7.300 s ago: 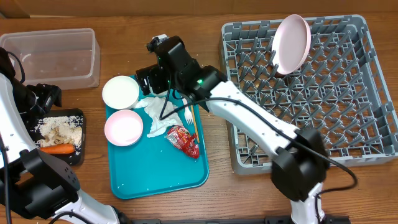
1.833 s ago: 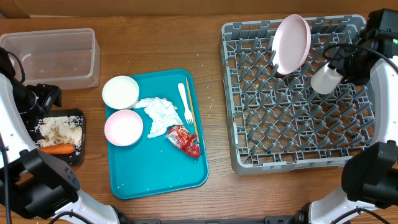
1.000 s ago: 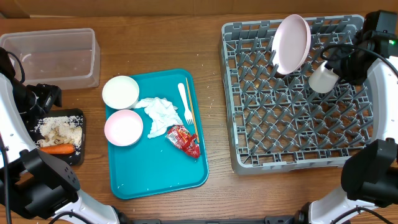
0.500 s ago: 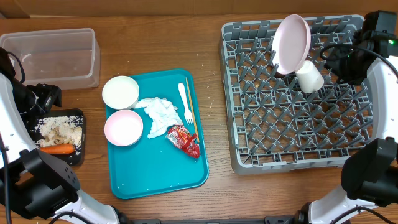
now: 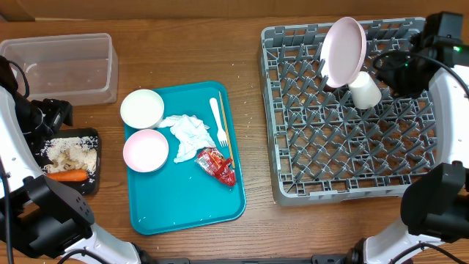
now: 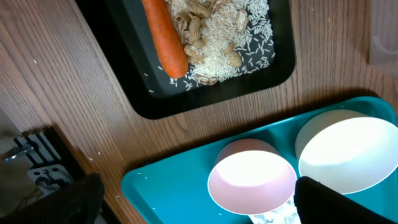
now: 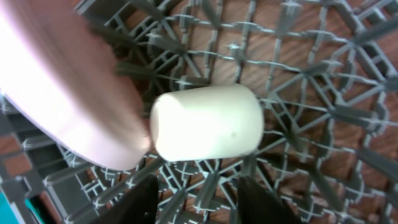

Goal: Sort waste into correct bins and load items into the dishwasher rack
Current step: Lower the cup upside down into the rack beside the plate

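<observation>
The small white cup point(image 5: 364, 90) lies on its side in the grey dishwasher rack point(image 5: 352, 172), leaning against the upright pink plate point(image 5: 344, 50). My right gripper point(image 5: 398, 72) hovers just right of the cup, closing and holding nothing; in the right wrist view the cup point(image 7: 207, 121) sits beyond the fingertips point(image 7: 134, 199). My left gripper point(image 6: 196, 202) is wide open by the black tray. A carrot point(image 5: 67, 175) and food scraps point(image 5: 69, 152) lie in the black tray point(image 5: 94, 187). The clear tub point(image 5: 62, 67) stands at far left.
The teal tray point(image 5: 183, 205) carries both bowls, crumpled tissue point(image 5: 189, 136), a white fork point(image 5: 218, 121), a chopstick point(image 5: 226, 133) and a red wrapper point(image 5: 216, 165). Upright pegs fill the rack floor around the cup.
The right gripper carried the cup over the rack and let it go. The cup dropped left against the plate and now rests there. The left arm has not moved.
</observation>
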Robot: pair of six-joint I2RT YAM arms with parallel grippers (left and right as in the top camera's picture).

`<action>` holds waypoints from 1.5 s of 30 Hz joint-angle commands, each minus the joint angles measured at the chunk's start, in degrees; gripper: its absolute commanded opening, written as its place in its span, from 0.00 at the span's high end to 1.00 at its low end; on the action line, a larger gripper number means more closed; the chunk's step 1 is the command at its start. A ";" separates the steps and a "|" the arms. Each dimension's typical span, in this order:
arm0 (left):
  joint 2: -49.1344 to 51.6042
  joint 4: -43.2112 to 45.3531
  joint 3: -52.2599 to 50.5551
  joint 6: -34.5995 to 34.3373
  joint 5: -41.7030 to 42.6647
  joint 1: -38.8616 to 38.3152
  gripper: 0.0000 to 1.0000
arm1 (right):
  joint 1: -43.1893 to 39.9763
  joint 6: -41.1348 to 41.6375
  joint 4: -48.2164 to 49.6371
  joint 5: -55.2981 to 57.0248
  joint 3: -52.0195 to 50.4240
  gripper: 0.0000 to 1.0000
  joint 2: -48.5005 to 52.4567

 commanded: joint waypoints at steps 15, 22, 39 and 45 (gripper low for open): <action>-1.31 0.07 -0.15 0.07 -0.57 -0.11 0.00 | 3.56 1.62 6.38 2.97 -0.31 0.92 6.78; -1.31 0.04 -0.15 0.07 -0.55 -0.11 0.00 | 3.72 1.64 7.87 2.27 -0.31 0.92 7.04; -1.31 0.04 -0.15 0.07 -0.57 -0.11 0.00 | 3.72 1.60 6.75 3.78 -0.17 0.96 10.56; -1.31 0.04 -0.15 0.07 -0.57 -0.11 0.00 | 3.58 1.62 2.10 11.63 1.70 0.96 10.54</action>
